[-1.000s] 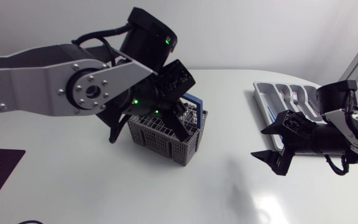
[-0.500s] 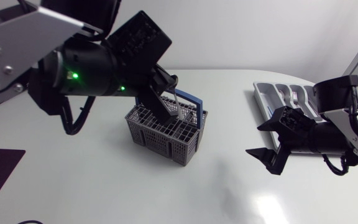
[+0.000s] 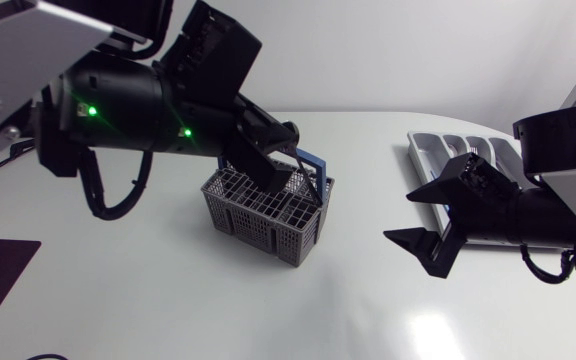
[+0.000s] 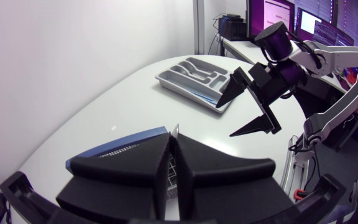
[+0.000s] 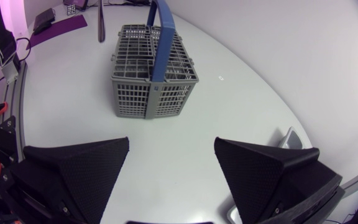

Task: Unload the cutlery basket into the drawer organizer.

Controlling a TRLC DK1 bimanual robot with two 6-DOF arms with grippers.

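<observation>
Left gripper pinches a thin cutlery piece over the cutlery basket at frame centre, presumably to lift it clear. Right gripper spread wide centre-right, near the drawer organizer at upper right (probably moving in for a handover).

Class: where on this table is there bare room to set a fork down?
Free: the table between basket and right gripper, and the strip along its near edge. Crowded: over the basket, where the left gripper grips a utensil, and by the organizer, under the right arm.
</observation>
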